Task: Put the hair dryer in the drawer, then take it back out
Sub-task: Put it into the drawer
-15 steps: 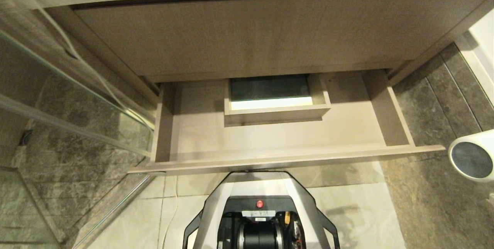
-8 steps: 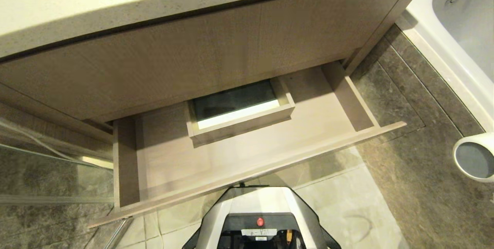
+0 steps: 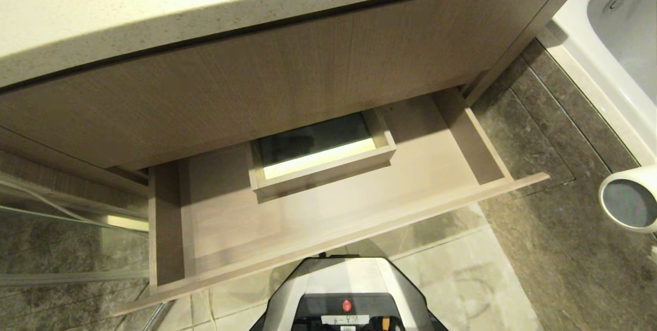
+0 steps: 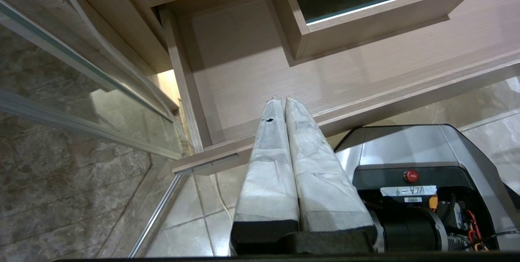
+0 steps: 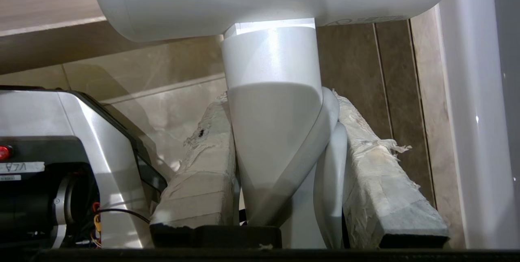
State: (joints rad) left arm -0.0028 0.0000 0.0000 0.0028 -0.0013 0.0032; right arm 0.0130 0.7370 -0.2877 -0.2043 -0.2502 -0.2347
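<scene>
The wood-grain drawer (image 3: 328,238) stands pulled out below the vanity, with nothing lying on its floor around the boxed cut-out (image 3: 321,154). The white hair dryer (image 3: 629,202) hangs at the far right, over the dark floor beyond the drawer's right end, its grey round end facing up. In the right wrist view my right gripper (image 5: 280,103) is shut on the hair dryer (image 5: 272,140) at its handle, the barrel lying across above the fingers. My left gripper (image 4: 281,100) is shut with nothing in it, seen in its wrist view over the drawer's (image 4: 365,103) front edge.
A stone countertop (image 3: 154,18) overhangs the tall cabinet panel (image 3: 256,84). A white bathtub (image 3: 611,38) stands at the right. Glass shower panels (image 3: 61,228) run along the left. My own base (image 3: 349,295) sits just before the drawer front.
The whole head view has swung, so the cabinet and drawer now lie slanted and the bathtub shows at the right. The hair dryer stays at the right edge in the grip.
</scene>
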